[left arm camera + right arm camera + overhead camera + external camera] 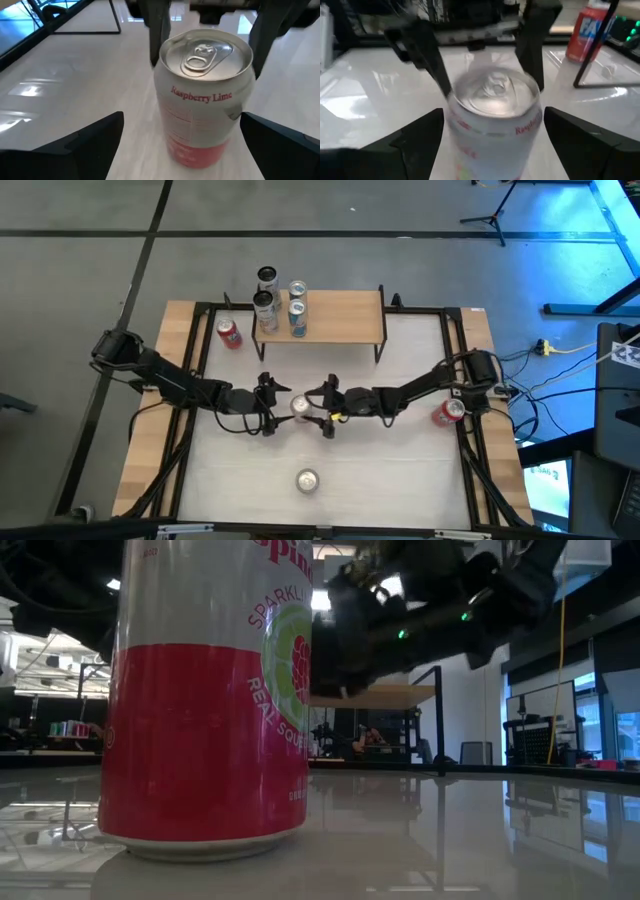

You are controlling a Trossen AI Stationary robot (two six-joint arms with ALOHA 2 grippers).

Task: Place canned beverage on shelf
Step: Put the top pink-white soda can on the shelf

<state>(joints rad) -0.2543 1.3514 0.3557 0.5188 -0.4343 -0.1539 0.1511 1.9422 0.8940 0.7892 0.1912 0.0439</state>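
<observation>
Both grippers meet at the middle of the table, and we see them facing each other across one upright can. Our left gripper [268, 402] comes in from the left with its fingers [85, 145] spread wide, one on each side of the raspberry lime can [300, 407], not pressing it. Our right gripper [325, 406] comes in from the right, its fingers [415, 140] also spread wide around the same can, with gaps showing on both sides. The can stands on the pale tabletop [400, 470], silver top with pull tab up, white above and red at the base.

Nearer the front edge of the table, a second can [307, 479] stands alone, well apart from the arms; in the low view it fills the left side as a red and white sparkling water can [210, 700].

A red can [450, 412] sits at the right edge near the right arm's base.

Farther back, the shelf [340, 315], a light-wood board on thin black legs, stands at the far side of the table. Two cans [297, 320] stand on its left end, with two more just behind them. Another red can [230, 334] stands on the table just left of the shelf.
</observation>
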